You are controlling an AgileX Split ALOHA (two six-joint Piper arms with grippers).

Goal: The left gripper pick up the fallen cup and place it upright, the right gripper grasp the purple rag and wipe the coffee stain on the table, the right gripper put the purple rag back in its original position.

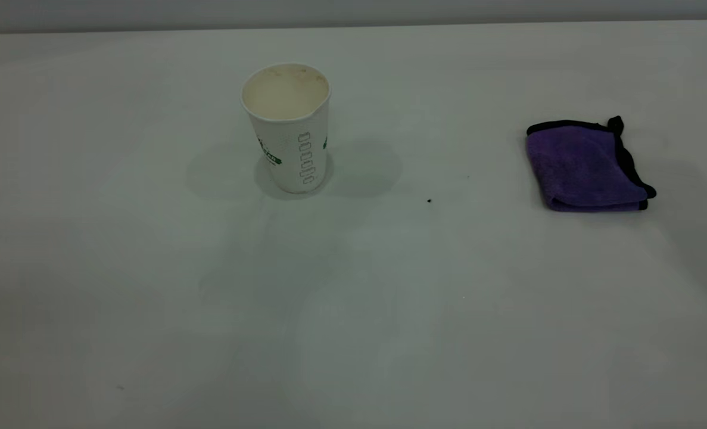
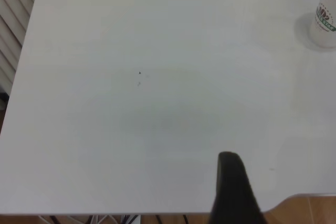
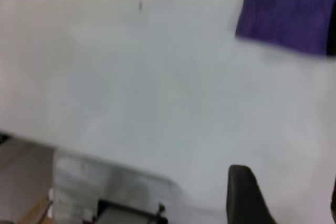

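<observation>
Two things sit on the white matte table: the cup and the rag, well apart. The cup stands upright left of centre toward the far side, its cream inside showing, green print on its wall. The rag lies folded flat at the right, black edging along its far and right sides and a black loop at its far corner. Between them, nearer the cup, is a tiny dark speck; the tabletop around it is plain, with soft shadows beside the cup. A grey wall runs behind the table's far edge.

No arm shows in the exterior view. The left gripper appears only in its wrist view, above the table's edge, far from the cup; it is open. Wood-toned floor and a white ribbed panel lie past the table's edges. The right gripper hangs near another edge, apart from the rag; it is partly open; whether it is moving cannot be told.
</observation>
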